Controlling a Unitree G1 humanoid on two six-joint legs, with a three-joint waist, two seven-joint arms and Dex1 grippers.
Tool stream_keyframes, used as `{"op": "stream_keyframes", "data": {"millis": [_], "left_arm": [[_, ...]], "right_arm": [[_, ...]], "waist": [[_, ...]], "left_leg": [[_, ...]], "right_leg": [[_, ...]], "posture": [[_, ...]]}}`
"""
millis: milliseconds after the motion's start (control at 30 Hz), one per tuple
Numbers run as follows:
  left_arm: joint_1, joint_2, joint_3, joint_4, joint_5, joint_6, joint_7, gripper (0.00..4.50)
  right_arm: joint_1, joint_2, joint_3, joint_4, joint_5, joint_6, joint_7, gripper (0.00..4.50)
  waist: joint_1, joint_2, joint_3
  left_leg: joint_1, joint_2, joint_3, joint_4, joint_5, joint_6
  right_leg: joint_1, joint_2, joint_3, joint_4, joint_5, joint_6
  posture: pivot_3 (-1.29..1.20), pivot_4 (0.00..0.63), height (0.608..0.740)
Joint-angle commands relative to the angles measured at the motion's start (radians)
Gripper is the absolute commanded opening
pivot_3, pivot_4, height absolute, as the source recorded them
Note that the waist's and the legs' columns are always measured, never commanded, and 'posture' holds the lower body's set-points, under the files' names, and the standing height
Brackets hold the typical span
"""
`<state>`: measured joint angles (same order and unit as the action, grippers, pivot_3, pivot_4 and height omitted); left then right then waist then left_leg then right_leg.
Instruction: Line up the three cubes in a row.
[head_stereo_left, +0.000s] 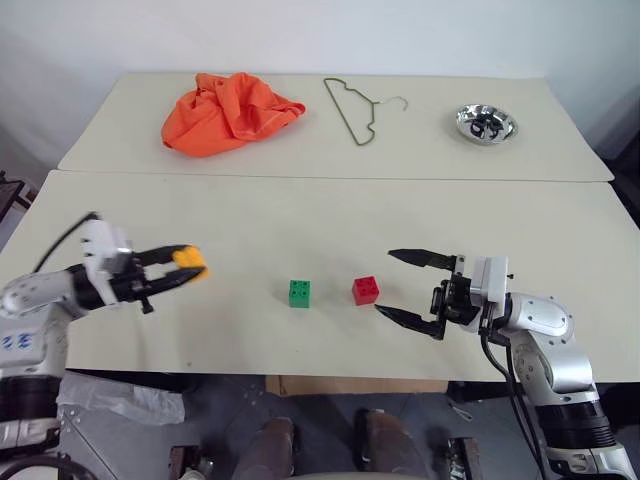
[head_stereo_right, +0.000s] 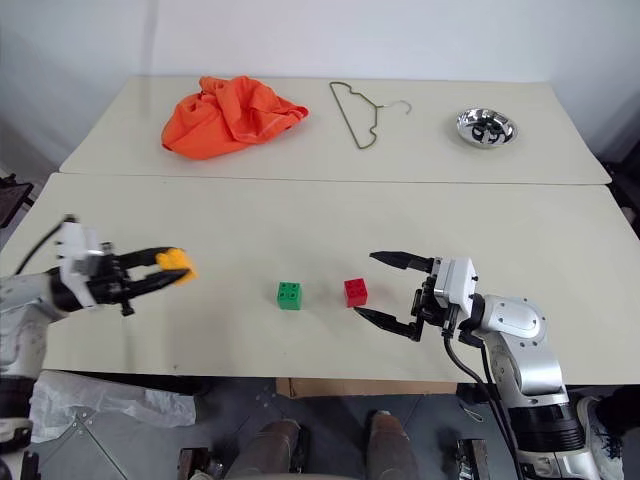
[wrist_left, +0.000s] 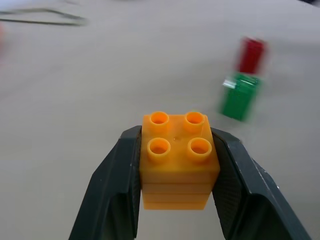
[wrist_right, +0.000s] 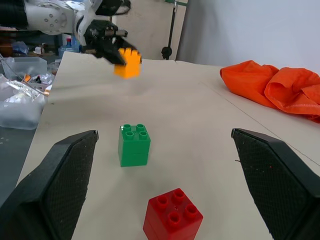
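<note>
step: carrying | left gripper (head_stereo_left: 178, 266) clamps yellow-orange cube (head_stereo_left: 189, 262) above table (head_stereo_left: 300, 215) | right gripper (head_stereo_left: 412, 289) spread wide, empty, red cube (head_stereo_left: 366, 290) just beyond fingertips, green cube (head_stereo_left: 299, 293) past it | next: set yellow-orange beside green, in line

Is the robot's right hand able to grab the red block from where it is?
Probably yes. The right gripper is open and sits just beside the red block, with bare table between them. The green block stands on the far side, out of its way.
</note>
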<state>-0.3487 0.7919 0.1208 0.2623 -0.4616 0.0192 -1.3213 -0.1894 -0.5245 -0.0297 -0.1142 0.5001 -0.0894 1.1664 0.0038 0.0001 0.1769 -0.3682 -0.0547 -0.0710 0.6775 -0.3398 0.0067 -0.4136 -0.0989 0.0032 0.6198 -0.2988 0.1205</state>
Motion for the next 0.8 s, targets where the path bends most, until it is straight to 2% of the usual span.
{"op": "stream_keyframes", "data": {"millis": [33, 167, 333, 733, 767, 800], "left_arm": [[-0.072, -0.027, -0.080, 0.068, 0.058, -0.088, -0.109, 1.51], [-0.186, -0.068, -0.140, 0.254, 0.134, -0.225, -0.179, 1.51], [-0.274, -0.084, -0.153, 0.420, 0.173, -0.319, -0.245, 1.51], [-0.273, -0.104, -0.175, 0.452, 0.164, -0.338, -0.281, 1.51], [-0.267, -0.098, -0.182, 0.439, 0.155, -0.312, -0.286, 2.07], [-0.262, -0.096, -0.181, 0.431, 0.155, -0.311, -0.288, 2.23]], "right_arm": [[0.002, -0.008, -0.018, -0.041, 0.010, -0.012, -0.007, 4.50], [0.032, -0.026, -0.040, -0.065, 0.009, -0.011, -0.018, 4.50], [0.088, -0.040, -0.063, -0.111, 0.010, -0.006, -0.045, 4.50], [0.113, -0.047, -0.062, -0.129, 0.009, -0.002, -0.057, 4.50], [0.110, -0.047, -0.060, -0.125, 0.011, -0.001, -0.054, 4.50], [0.106, -0.048, -0.058, -0.121, 0.011, 0.000, -0.050, 4.50]], "waist": [[-0.003, 0.000, 0.000], [-0.008, 0.000, 0.000], [-0.005, 0.000, 0.000], [-0.004, -0.001, 0.000], [-0.003, -0.001, 0.000], [-0.003, -0.001, 0.000]], "left_leg": [[-0.001, 0.000, 0.000, 0.000, 0.000, 0.000], [-0.002, 0.001, 0.003, -0.001, 0.000, 0.000], [-0.002, 0.001, 0.005, 0.000, 0.000, 0.001], [-0.003, 0.000, 0.005, 0.002, -0.001, 0.002], [-0.003, 0.000, 0.005, 0.002, -0.001, 0.002], [-0.003, 0.000, 0.005, 0.002, -0.001, 0.002]], "right_leg": [[-0.001, 0.001, 0.000, 0.000, 0.000, 0.000], [-0.004, 0.003, -0.002, 0.003, 0.000, 0.000], [-0.004, 0.004, -0.005, 0.004, 0.000, 0.001], [-0.004, 0.002, -0.004, 0.006, 0.001, 0.001], [-0.004, 0.002, -0.004, 0.006, 0.001, 0.001], [-0.004, 0.003, -0.004, 0.006, 0.001, 0.001]], "posture": [[0.00, 0.150, 0.740], [0.00, 0.150, 0.740], [0.00, 0.150, 0.740], [0.00, 0.150, 0.740], [0.00, 0.150, 0.740], [0.00, 0.150, 0.740]]}}
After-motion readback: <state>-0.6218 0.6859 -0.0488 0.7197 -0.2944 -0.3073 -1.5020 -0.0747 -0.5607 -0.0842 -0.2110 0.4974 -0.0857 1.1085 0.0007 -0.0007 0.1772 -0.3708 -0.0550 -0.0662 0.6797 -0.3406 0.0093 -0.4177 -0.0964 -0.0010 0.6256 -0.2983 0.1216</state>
